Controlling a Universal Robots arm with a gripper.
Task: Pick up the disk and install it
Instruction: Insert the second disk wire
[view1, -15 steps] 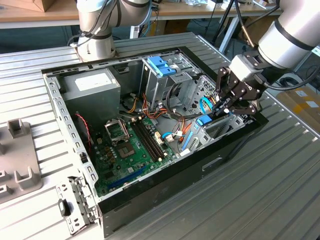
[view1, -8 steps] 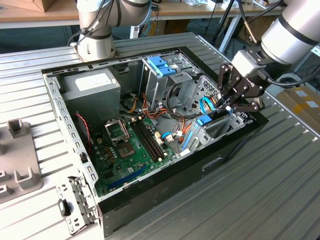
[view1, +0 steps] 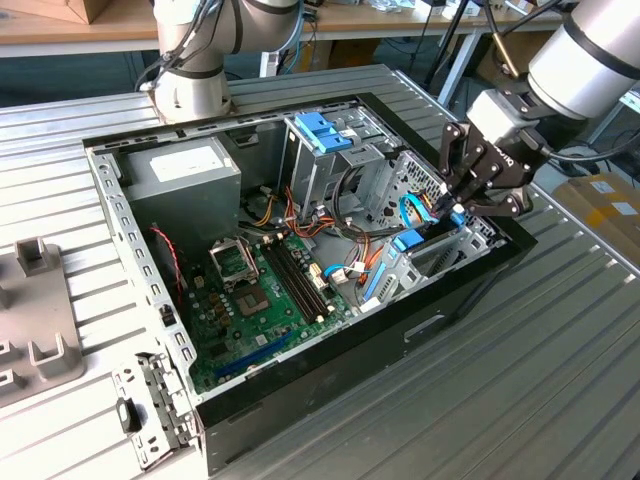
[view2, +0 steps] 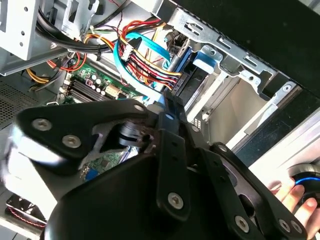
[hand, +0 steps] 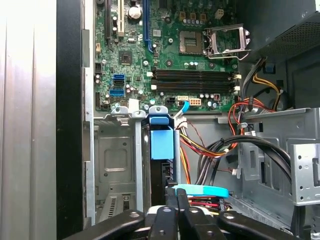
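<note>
— Grey moulded fixtures sit at the exterior view's left, on the ribbed metal table. What comes after them?

— The open computer case. At its left end lies a grey power-supply box with a white sticker, and just beside it the green motherboard lies flat on the case floor.

— And past the middle?

— A metal drive cage with a blue plastic handle on top, and a tangle of red, yellow and black wires between cage and board.

— Where is the disk?

— Further right. The disk stands on edge in a slot of the metal bay at the case's right end, its blue carrier tab uppermost. The first wrist view shows that tab with an empty slot beside it.

— The gripper?

— The gripper hangs just above that bay, close by the disk. In the first wrist view its fingers are nearly closed, by a pale blue flat cable; I cannot tell whether they pinch anything.

— Anything more?

— A person's hand in the second wrist view.
</note>
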